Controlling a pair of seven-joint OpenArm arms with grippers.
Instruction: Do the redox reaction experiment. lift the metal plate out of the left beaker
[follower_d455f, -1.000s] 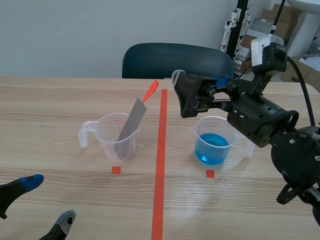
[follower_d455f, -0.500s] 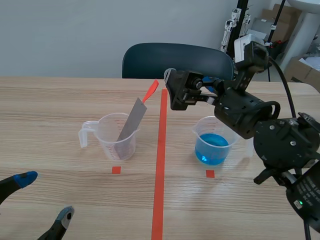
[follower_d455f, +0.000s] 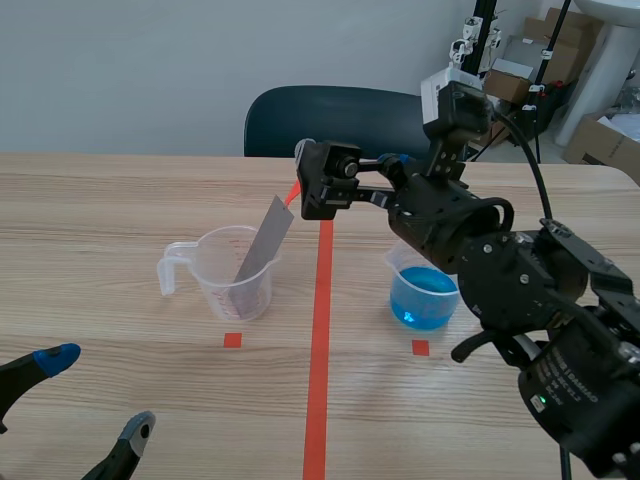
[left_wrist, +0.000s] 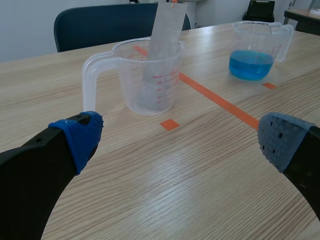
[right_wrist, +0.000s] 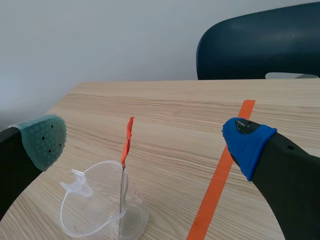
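Note:
The metal plate (follower_d455f: 262, 243), a grey strip with an orange top end (right_wrist: 128, 138), leans upright in the clear left beaker (follower_d455f: 228, 275). My right gripper (follower_d455f: 335, 175) is open and hovers at the plate's top. In the right wrist view the orange end stands between the fingers of this gripper (right_wrist: 145, 142), nearer the grey-green pad (right_wrist: 44, 140), with no contact. My left gripper (follower_d455f: 95, 395) is open low at the table's near left edge. From the left wrist, its gripper (left_wrist: 180, 137) faces the beaker (left_wrist: 150, 75) and the plate (left_wrist: 162, 45) ahead.
A second clear beaker (follower_d455f: 425, 290) holding blue liquid stands right of the orange tape line (follower_d455f: 320, 300), under my right arm. A dark chair (follower_d455f: 340, 120) is behind the table's far edge. Boxes and stands are at the back right.
My right arm has swung left from above the blue-liquid beaker to the plate's top end, fingers still open. The left gripper has barely shifted. The plate has not moved.

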